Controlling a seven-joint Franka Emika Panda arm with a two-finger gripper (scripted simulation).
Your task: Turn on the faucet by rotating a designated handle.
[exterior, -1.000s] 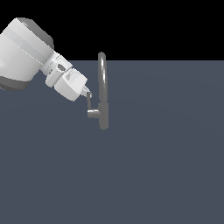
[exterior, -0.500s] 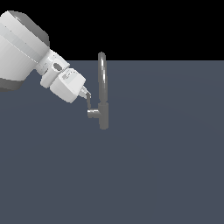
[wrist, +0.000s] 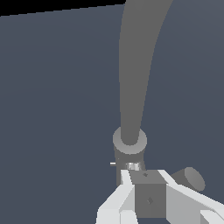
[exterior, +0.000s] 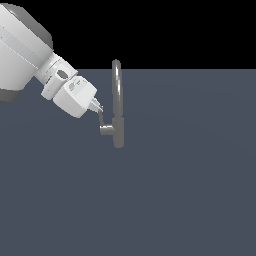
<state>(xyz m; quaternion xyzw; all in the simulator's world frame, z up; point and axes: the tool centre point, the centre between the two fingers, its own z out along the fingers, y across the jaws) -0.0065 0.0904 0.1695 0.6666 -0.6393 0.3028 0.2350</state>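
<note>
Since the faucet point(exterior: 117, 107) looks like rigid fixed metal mid-surface, only the handle point(exterior: 102, 120) should pivot: thin, slick, stiff lever on the side stub. Gripper point(exterior: 98, 108) tips sit at its upper end; can't tell jaw gap or grasp. Push near the free end.

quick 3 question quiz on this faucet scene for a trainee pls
1. True or false: the gripper is at the top of the faucet's arched spout.
2. Multiple choice: in the exterior view, the handle sits on which side of the tap body? A) the view's left B) the view's right C) directly on top
3. Short answer: which part of the arm is nearest the handle?

Key
1. False. It is low down, at the handle on the side stub, well below the arch.
2. A.
3. The gripper's fingertips, which meet the upper end of the thin lever. Whether they grip it or only press on it cannot be told.
</note>
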